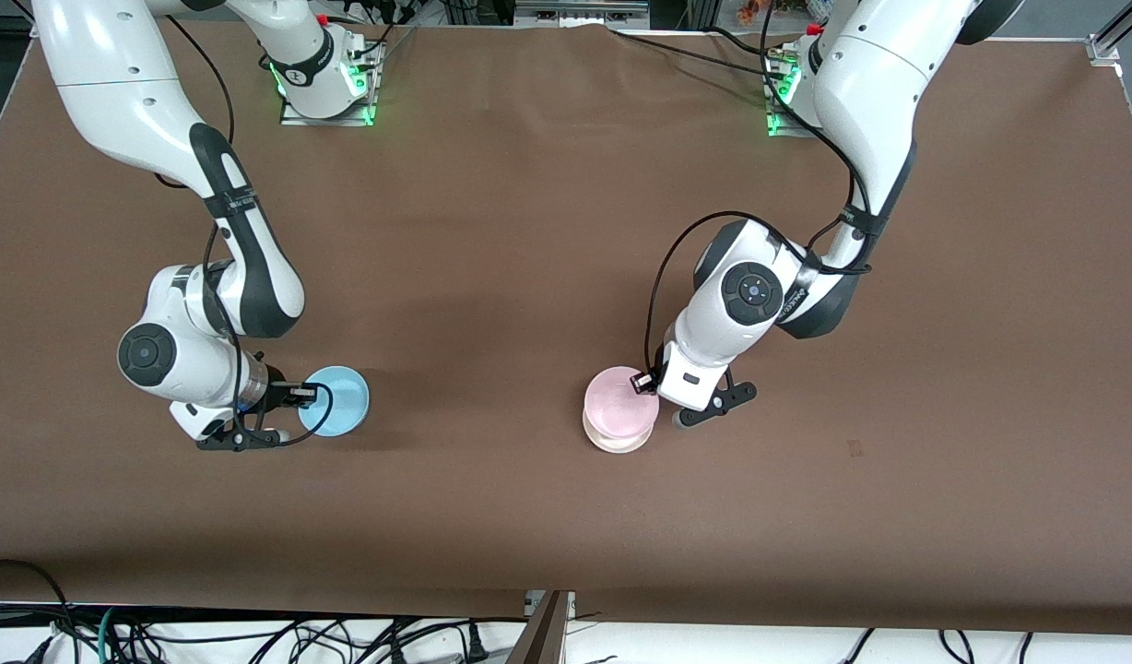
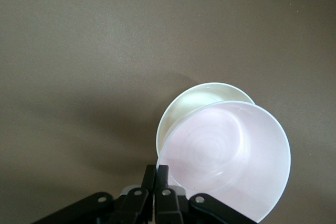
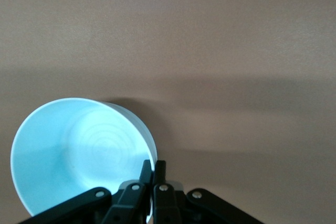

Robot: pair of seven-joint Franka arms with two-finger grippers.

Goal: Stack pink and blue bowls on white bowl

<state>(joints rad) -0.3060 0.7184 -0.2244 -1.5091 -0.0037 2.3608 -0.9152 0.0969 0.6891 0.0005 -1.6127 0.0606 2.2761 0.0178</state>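
The pale pink bowl is held by its rim in my left gripper, partly over the white bowl, which stands on the table under it. In the left wrist view the pink bowl overlaps the white bowl, offset from it, and my left gripper is shut on the pink rim. The light blue bowl is at the right arm's end of the table, with my right gripper shut on its rim. The right wrist view shows the blue bowl and my right gripper.
The brown table is bare between the two bowls and toward the robot bases. Cables lie along the table's edge nearest the front camera.
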